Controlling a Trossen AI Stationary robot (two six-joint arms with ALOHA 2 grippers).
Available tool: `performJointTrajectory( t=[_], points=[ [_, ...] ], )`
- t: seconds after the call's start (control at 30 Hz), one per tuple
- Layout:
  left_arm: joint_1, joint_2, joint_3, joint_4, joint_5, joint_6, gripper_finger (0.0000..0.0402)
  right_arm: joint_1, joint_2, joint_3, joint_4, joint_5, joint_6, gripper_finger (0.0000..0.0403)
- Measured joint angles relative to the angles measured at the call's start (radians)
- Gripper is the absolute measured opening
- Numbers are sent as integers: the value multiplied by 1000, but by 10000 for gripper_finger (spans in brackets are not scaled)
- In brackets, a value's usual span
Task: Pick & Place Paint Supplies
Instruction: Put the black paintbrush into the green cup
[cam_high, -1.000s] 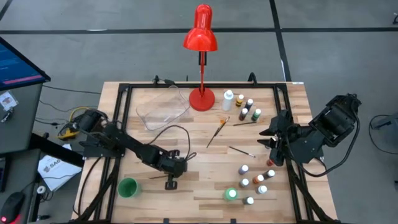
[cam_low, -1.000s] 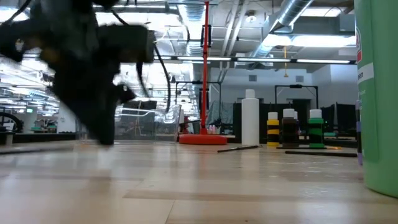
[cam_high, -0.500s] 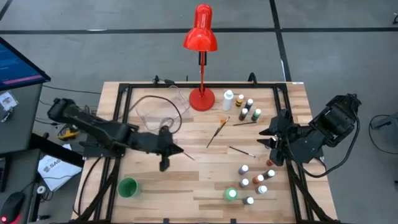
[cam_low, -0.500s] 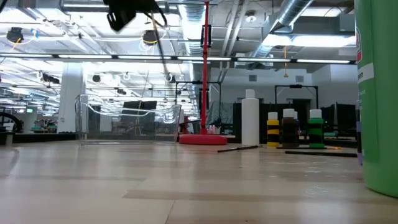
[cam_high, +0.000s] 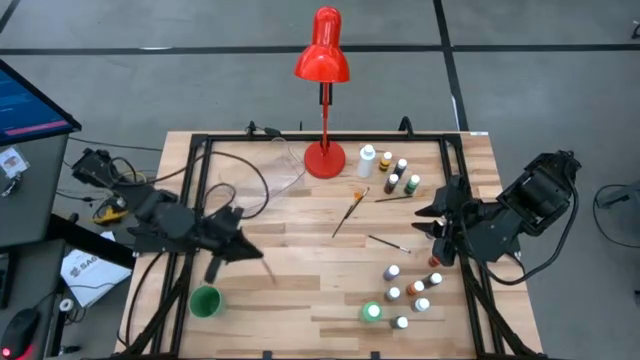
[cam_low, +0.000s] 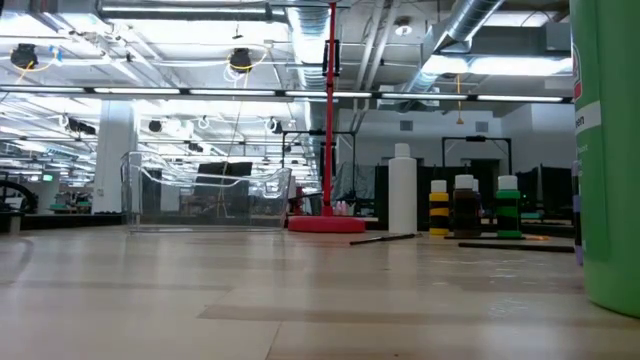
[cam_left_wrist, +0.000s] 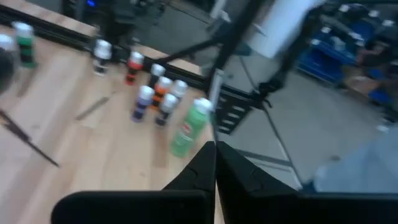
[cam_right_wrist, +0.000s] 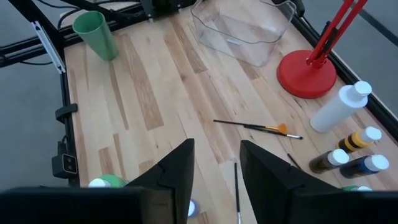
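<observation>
Small white-capped paint bottles stand in two groups on the wooden table: a far group (cam_high: 392, 172) and a near right group (cam_high: 412, 288) beside a green bottle (cam_high: 372, 312). Thin brushes (cam_high: 350, 211) (cam_high: 388, 243) lie flat between the groups. My left gripper (cam_high: 238, 248) hangs high over the table's left side, shut on a thin dark brush (cam_high: 262, 272). My right gripper (cam_high: 435, 226) hovers open above the right side; its fingers (cam_right_wrist: 180, 171) hold nothing. My left gripper pinches one end of the thin brush (cam_left_wrist: 214, 134) between its two shut fingertips. The brush sticks out ahead, along the fingers' line. It is lifted clear of the table, slanting toward the near right.
A red desk lamp (cam_high: 322, 60) stands on its base (cam_high: 324, 159) at the far middle, with a clear plastic container (cam_right_wrist: 239, 31) to its left. A green cup (cam_high: 205, 301) stands near the front left. Black frame rails (cam_high: 190, 200) border the table.
My left gripper has risen from the table's near middle and drawn back toward the left edge, tipping from pointing down toward level. It has stayed shut. The thin brush that lay beside it has come up off the table.
</observation>
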Motion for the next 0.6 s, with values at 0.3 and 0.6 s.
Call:
performJointTrajectory(
  t=[0.3, 0.6],
  points=[
    [-213, -31, 0, -27, -3, -145, 0, -5, 0, 0, 38, 1, 2, 124],
    [-338, -158, 0, -102, -118, -187, 0, -42, 1, 0, 84, 1, 0, 124]
  ],
)
